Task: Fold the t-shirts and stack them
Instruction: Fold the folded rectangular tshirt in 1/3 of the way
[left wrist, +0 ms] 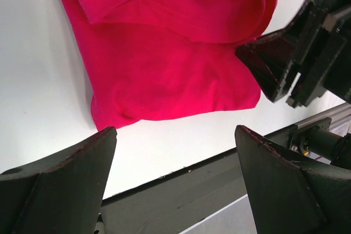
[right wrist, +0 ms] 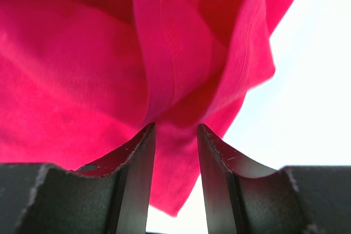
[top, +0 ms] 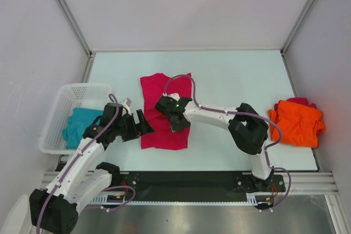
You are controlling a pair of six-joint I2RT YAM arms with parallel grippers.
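No text, label, brand, number or sign can be read in any of the views. The crimson-pink t-shirt (top: 159, 89), the orange t-shirt (top: 296, 123), the teal t-shirt (top: 79, 125) and the white basket (top: 57, 114) show only plain surfaces.

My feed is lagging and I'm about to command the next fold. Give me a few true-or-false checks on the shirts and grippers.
1. The teal shirt lies in the basket. True.
2. The left gripper holds the pink shirt. False: its jaws stand wide open with nothing between them, and the shirt lies just ahead of them.
3. The orange shirt is in the basket too. False: it lies bunched at the right edge of the table.
4. The right gripper pinches a fold of the pink shirt. False, as far as the right wrist view shows: the cloth lies beyond its parted fingertips.
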